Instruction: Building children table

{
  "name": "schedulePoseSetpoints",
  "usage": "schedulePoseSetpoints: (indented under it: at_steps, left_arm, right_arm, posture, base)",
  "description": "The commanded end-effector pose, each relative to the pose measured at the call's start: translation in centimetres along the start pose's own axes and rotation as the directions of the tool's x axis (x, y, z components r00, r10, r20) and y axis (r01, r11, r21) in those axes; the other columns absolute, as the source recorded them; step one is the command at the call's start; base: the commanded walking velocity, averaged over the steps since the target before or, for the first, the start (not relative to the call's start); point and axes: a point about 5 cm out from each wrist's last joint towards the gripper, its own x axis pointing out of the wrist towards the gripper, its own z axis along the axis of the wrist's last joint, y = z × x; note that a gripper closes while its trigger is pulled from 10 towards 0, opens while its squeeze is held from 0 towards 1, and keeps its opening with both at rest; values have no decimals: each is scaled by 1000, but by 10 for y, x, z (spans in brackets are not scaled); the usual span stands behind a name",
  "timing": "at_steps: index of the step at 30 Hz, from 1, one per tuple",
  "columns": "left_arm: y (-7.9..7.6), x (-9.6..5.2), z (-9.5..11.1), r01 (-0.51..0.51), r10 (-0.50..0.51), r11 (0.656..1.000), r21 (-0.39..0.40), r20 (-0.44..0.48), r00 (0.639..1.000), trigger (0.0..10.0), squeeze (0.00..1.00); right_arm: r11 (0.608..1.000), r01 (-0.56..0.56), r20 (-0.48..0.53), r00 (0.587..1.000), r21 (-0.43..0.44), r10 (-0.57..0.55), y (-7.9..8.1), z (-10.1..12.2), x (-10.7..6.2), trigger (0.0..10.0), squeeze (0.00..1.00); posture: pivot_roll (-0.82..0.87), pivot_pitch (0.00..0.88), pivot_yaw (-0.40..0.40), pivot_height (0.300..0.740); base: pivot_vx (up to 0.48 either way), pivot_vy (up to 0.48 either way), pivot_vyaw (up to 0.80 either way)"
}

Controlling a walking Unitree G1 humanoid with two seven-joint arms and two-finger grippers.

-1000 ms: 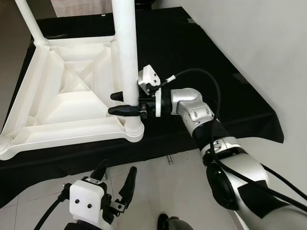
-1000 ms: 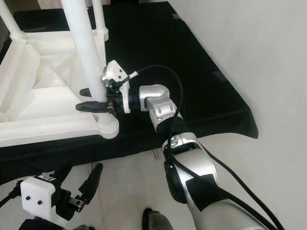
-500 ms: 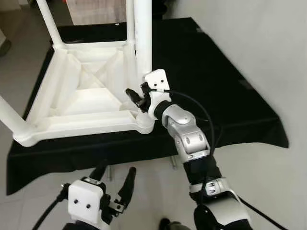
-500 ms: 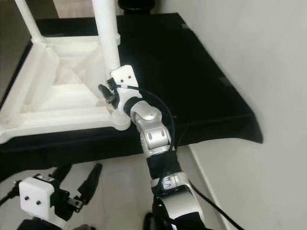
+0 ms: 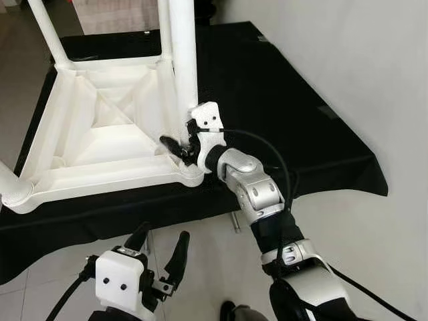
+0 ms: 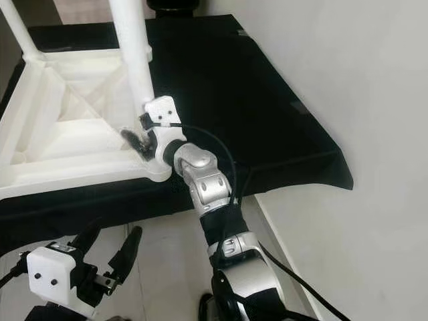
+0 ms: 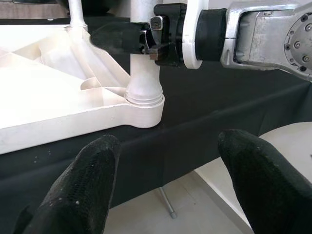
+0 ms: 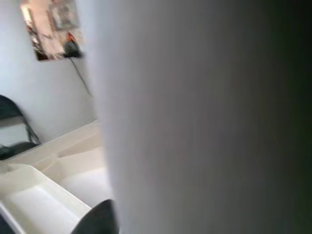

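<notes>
A white plastic children's table (image 5: 107, 144) lies upside down on a black cloth, its legs pointing up. My right gripper (image 5: 182, 146) is shut around the near-right leg (image 5: 184, 67) just above its socket (image 7: 144, 100). One black finger (image 5: 170, 142) shows on the leg's left side. The right wrist view is blurred, with the white leg (image 8: 195, 117) pressed close against the camera. My left gripper (image 5: 164, 232) hangs high over the floor in front of the table edge, open and holding nothing; its fingers (image 7: 92, 170) point toward that same socket corner.
The black cloth (image 5: 281, 87) covers a metal-legged table whose front edge runs just past the white table's rim. Other white legs stand at the far left (image 5: 43, 30) and near left (image 5: 10, 184). A white wall (image 5: 381, 80) rises on the right. Tiled floor (image 5: 214, 257) lies below.
The right wrist has turned around the leg while keeping hold near its base, and the forearm has swung in under it. The head camera has shifted. The left gripper stays put.
</notes>
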Motion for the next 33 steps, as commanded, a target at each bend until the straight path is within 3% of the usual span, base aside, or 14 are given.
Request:
schedulePoseSetpoints:
  at_steps: [1,2,3,4,5,7,8,11,20,23,28,29,33]
  left_arm:
    - [-1,-2,1,2,-2,1000,-5,-7,1000,10000,0]
    - [-2,-2,1,4,-4,1000,-6,-8,1000,10000,0]
    - [-2,-2,1,4,-4,1000,-6,-8,1000,10000,0]
    - [-3,-3,0,5,-6,1000,-8,-11,1000,10000,0]
    - [-4,-4,0,7,-7,1000,-12,-16,1000,10000,0]
    - [-4,-4,0,7,-7,1000,-12,-16,1000,10000,0]
    - [-5,-6,-2,14,-14,1000,-20,-28,999,10000,0]
    - [-8,-9,-9,38,-41,998,-40,-68,997,10000,0]
    - [-5,-11,-33,25,-31,999,-40,-153,988,10000,0]
    - [-3,-14,-42,24,-34,998,-53,-182,983,10000,0]
    - [-5,-18,-44,38,-51,997,-73,-192,980,10000,0]
    - [-9,-23,-45,52,-69,995,-89,-194,979,10000,0]
    - [-13,-27,-46,66,-85,993,-102,-196,977,10000,0]
  right_arm:
    - [997,-80,22,997,14,80,5,6,2,10000,1000]
    - [984,-179,40,983,-14,179,2,11,-2,10000,1000]
    - [984,-179,40,983,-14,179,2,11,-2,10000,1000]
    - [948,-311,40,949,-69,314,-1,15,-8,10000,875]
    - [900,-418,4,907,-125,422,-4,16,-14,10000,0]
    - [900,-418,4,907,-125,422,-4,16,-14,10000,0]
    - [857,-485,-45,873,-175,485,-10,14,-19,10000,0]
    - [826,-526,-99,850,-203,517,-20,12,-24,10000,0]
    - [821,-542,-182,839,-180,513,-29,-12,-34,10000,0]
    - [804,-573,-219,814,-157,537,-33,-25,-43,10000,0]
    - [794,-587,-226,804,-156,550,-37,-26,-44,10000,0]
    - [793,-590,-222,802,-151,555,-41,-23,-45,0,0]
    - [794,-591,-219,801,-144,557,-46,-19,-46,0,0]
  posture:
    - [78,210,-72,740]
    - [84,212,-74,740]
    - [84,212,-74,740]
    - [96,212,-74,740]
    - [103,209,-73,740]
    - [103,209,-73,740]
    - [121,198,-76,740]
    - [148,174,-89,740]
    - [171,99,-103,740]
    - [172,89,-87,740]
    - [171,90,-84,740]
    - [172,106,-80,740]
    - [172,106,-80,740]
  base:
    - [0,0,0]
    - [0,0,0]
    - [0,0,0]
    - [0,0,0]
    - [0,0,0]
    - [0,0,0]
    - [0,0,0]
    - [0,0,0]
    - [0,0,0]
    - [0,0,0]
    - [0,0,0]
    - [0,0,0]
    - [0,0,0]
